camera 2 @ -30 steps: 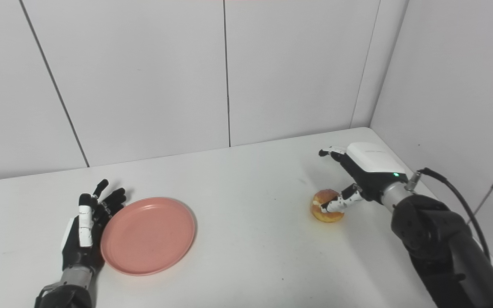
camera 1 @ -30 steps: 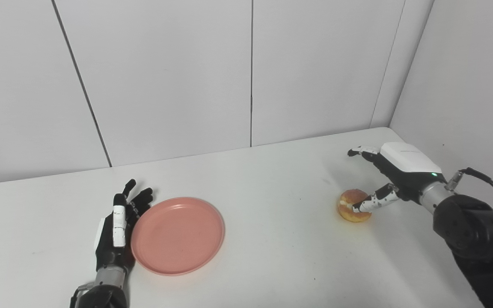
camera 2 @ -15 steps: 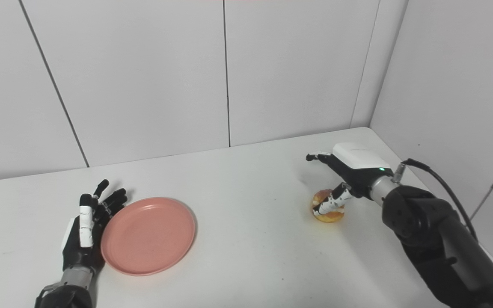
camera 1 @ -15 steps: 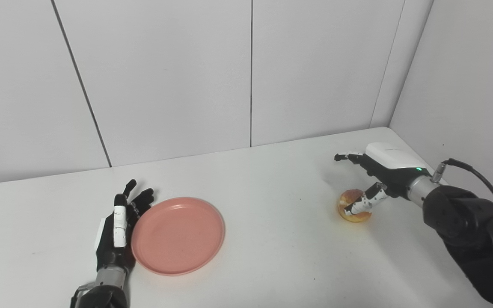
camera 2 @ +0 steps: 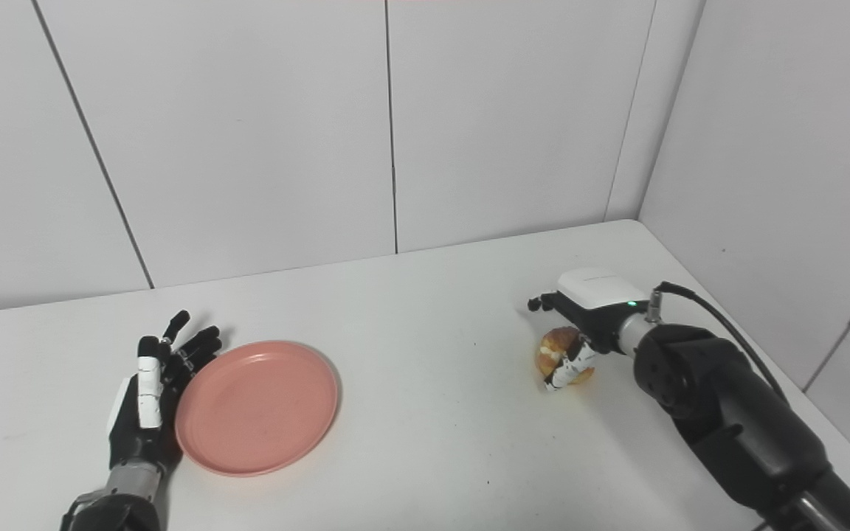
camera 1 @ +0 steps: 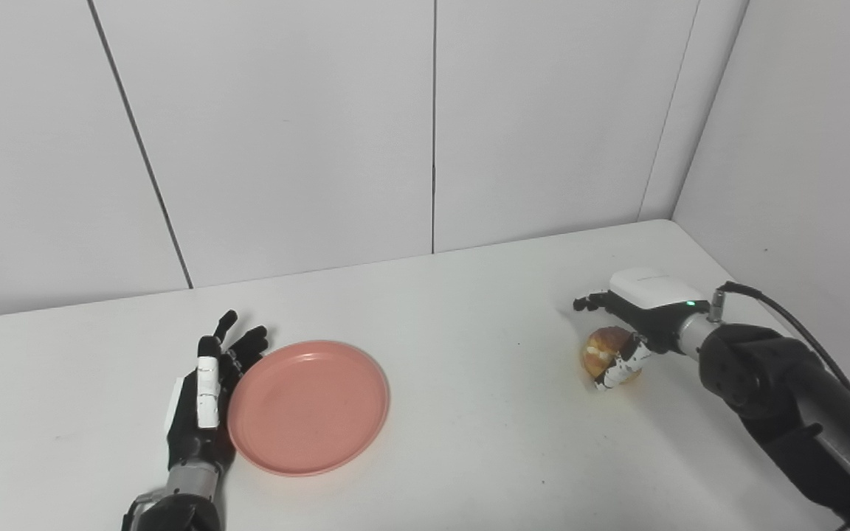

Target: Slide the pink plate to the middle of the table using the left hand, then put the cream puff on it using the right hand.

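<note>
Pink plate [camera 1: 308, 405] left of centre, beside my open left hand [camera 1: 202, 394].
My right hand [camera 1: 635, 321] curls around the cream puff [camera 1: 602, 349], unlifted.

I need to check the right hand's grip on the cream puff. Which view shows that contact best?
The left eye view: the cream puff shows bare to the left of the thumb lying across its near side, under the right hand. The right eye view shows the same contact, with less of the puff visible.
</note>
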You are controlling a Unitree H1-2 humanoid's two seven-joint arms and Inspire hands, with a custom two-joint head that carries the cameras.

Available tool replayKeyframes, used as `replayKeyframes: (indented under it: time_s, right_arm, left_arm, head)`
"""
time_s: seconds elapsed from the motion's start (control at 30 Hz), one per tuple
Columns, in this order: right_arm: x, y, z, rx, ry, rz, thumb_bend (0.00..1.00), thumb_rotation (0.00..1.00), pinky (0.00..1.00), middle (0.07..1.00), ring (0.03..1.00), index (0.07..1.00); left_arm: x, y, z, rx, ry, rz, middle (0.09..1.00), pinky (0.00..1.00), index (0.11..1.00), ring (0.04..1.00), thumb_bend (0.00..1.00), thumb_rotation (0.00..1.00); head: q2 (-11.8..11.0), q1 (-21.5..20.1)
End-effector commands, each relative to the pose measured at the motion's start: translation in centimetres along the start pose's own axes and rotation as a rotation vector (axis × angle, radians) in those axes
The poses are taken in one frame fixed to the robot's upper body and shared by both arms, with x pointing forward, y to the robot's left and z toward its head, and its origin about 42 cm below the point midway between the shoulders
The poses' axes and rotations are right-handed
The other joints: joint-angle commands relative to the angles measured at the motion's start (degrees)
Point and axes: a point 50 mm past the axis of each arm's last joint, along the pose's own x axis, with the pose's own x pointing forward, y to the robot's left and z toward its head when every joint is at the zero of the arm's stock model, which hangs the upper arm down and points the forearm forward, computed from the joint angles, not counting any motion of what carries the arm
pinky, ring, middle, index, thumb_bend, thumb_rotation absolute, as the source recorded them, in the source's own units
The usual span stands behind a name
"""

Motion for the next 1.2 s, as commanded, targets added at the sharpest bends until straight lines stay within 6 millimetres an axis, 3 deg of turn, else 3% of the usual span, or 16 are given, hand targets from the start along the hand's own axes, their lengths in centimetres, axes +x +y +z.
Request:
replayKeyframes:
  time_s: [0.0,0.6,0.77,0.83,0.9,1.0,1.07,1.1,1.17]
  right_arm:
    - [0.0,-3.0,-0.8,-0.063,-0.006,-0.096,1.0,0.26,0.63,0.823,0.789,0.803]
    - [0.2,-2.1,-1.4,-0.096,0.022,-0.065,1.0,0.28,0.64,0.818,0.786,0.779]
    - [0.0,-1.8,-1.4,-0.062,0.024,-0.056,1.0,0.25,0.61,0.814,0.767,0.776]
    - [-0.1,-1.6,-1.3,-0.048,0.027,-0.054,1.0,0.23,0.58,0.802,0.746,0.775]
    - [-0.1,-1.5,-1.2,-0.036,0.034,-0.046,1.0,0.18,0.5,0.73,0.636,0.737]
    - [0.0,-1.1,-1.1,-0.015,0.038,-0.044,0.93,0.09,0.5,0.684,0.61,0.689]
    - [0.1,-0.8,-1.2,0.001,0.033,-0.058,0.88,0.02,0.46,0.63,0.546,0.654]
    - [0.1,-0.7,-1.2,0.008,0.031,-0.066,0.73,0.01,0.43,0.561,0.508,0.636]
    - [0.1,-0.5,-1.2,0.012,0.027,-0.087,0.58,0.0,0.37,0.477,0.446,0.566]
  left_arm:
    - [-1.7,0.4,-2.8,-0.009,0.142,0.01,0.792,0.85,0.9,0.815,0.91,0.98]
    - [-1.7,0.3,-2.9,-0.016,0.151,0.01,0.791,0.84,0.894,0.813,0.89,0.97]
    - [-1.7,0.2,-3.0,-0.015,0.152,0.002,0.794,0.84,0.891,0.813,0.89,0.97]
    - [-1.8,0.1,-3.0,-0.017,0.152,0.001,0.796,0.84,0.89,0.815,0.89,0.97]
    - [-1.8,0.1,-3.0,-0.021,0.152,0.002,0.796,0.85,0.89,0.818,0.89,0.97]
    - [-1.9,0.1,-3.1,-0.024,0.154,0.004,0.791,0.84,0.887,0.818,0.89,0.96]
    - [-2.0,0.0,-3.1,-0.026,0.156,0.002,0.789,0.84,0.885,0.816,0.89,0.96]
    - [-2.0,0.1,-3.1,-0.027,0.156,0.0,0.792,0.84,0.887,0.818,0.89,0.96]
    - [-2.0,0.0,-3.1,-0.026,0.156,-0.001,0.795,0.84,0.89,0.818,0.89,0.96]
  head:
    - [0.03,0.11]
    - [0.34,0.15]
    - [0.54,0.16]
    - [0.63,0.21]
    - [0.69,0.24]
    - [0.74,0.26]
    - [0.81,0.3]
    - [0.81,0.3]
    - [0.92,0.34]
